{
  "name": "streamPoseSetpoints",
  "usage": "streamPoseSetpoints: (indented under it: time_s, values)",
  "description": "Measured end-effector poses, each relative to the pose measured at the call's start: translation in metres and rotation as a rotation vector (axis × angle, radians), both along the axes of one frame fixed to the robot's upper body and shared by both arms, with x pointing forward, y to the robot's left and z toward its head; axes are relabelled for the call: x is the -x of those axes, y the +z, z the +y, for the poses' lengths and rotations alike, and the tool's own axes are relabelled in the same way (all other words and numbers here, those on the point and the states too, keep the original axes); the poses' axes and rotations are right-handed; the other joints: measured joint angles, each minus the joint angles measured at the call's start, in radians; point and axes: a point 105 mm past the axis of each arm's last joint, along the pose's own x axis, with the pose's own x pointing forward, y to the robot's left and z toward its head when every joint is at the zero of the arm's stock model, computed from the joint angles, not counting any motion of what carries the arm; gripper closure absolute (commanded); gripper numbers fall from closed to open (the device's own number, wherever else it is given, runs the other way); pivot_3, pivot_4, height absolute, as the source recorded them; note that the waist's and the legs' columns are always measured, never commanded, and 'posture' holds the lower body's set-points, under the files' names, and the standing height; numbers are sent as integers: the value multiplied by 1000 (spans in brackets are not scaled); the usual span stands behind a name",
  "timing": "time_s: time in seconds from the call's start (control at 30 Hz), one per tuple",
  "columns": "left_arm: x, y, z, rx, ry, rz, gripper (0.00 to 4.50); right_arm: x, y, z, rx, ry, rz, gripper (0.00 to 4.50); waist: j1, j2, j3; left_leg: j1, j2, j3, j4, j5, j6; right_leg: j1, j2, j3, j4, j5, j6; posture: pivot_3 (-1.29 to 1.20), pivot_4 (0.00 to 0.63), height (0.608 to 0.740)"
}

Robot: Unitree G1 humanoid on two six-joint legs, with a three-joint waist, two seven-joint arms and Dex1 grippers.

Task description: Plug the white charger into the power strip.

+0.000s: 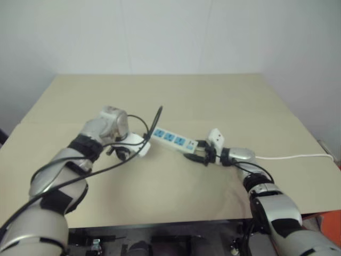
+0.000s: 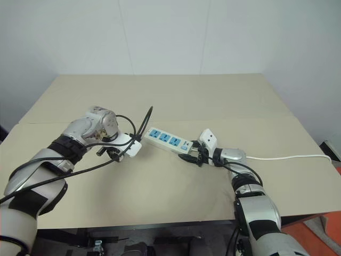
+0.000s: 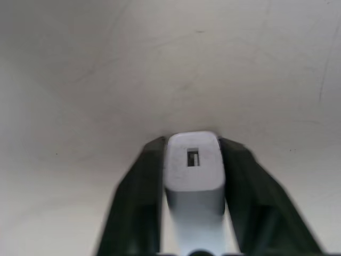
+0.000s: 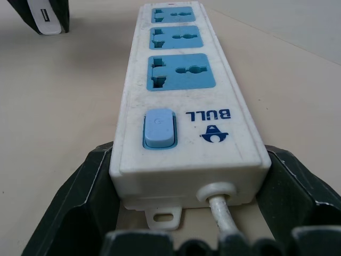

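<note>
On the tan table [image 2: 224,96], in the head views, the power strip [image 2: 169,140] is seen lying flat near the middle, its blue sockets facing up and its thin white cord [image 2: 287,157] trailing off toward the right edge; the cord end of the strip is clamped between the fingers of the right gripper [image 2: 193,155]; the left gripper [image 2: 118,152] is pointed down at the table just beside the strip's far end. In the left wrist view, the white charger [image 3: 193,165] is gripped between the two black fingers [image 3: 143,186], its USB port facing the camera. In the right wrist view, the strip's switch end is held by both jaws; the charger is seen beyond, apart from the strip.
</note>
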Motion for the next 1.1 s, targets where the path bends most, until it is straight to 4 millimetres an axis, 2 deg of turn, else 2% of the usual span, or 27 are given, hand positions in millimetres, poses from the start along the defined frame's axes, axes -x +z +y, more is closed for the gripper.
streamPoseSetpoints:
  time_s: [0.13,0.23,0.4,0.47,0.53,0.63,0.8,0.93,1.1]
  values:
    - [1,3,-5,31,-17,-8,3482,0,0,-1,1,4,1,1080,1,0,0,-1,0,0,0,0,0,0,0,0,0,0,0,0,150,740]
    - [0,21,-21,170,-44,-53,3482,2,1,-1,5,21,3,1080,1,0,0,-2,0,-2,0,0,0,-1,0,-1,1,0,0,0,150,740]
    - [-2,75,-50,643,-45,-167,3482,9,3,-5,18,88,7,1080,-2,0,0,-4,1,-3,0,0,1,-3,0,-1,1,0,0,0,150,740]
    - [-10,96,-59,866,16,-253,3482,18,2,-5,35,163,9,1080,-2,0,0,-5,1,-4,1,0,1,-3,0,-1,1,0,0,0,150,740]
    - [-16,106,-65,1074,96,-277,3482,30,1,0,53,259,7,1080,-5,0,0,-5,1,-4,1,0,1,-3,-1,-1,1,1,1,0,150,740]
    - [-10,102,-75,1378,196,-138,3482,49,-3,11,79,392,-6,1080,-13,0,0,-6,1,-4,2,0,0,-4,0,-1,3,1,1,0,150,740]
    - [13,89,-66,1624,247,98,3482,67,-9,26,86,488,-3,1080,-29,0,0,-6,1,-4,3,0,-1,-7,0,0,9,1,0,0,150,740]
    - [27,79,-69,1702,235,237,3482,68,-12,33,83,484,-5,1080,-26,0,0,1,0,-5,3,0,-1,0,0,0,9,1,0,0,150,740]
    - [40,54,-71,1708,234,367,3482,65,-16,37,72,455,-5,1080,-32,0,0,7,1,-4,3,0,-1,4,0,1,8,0,0,0,150,740]
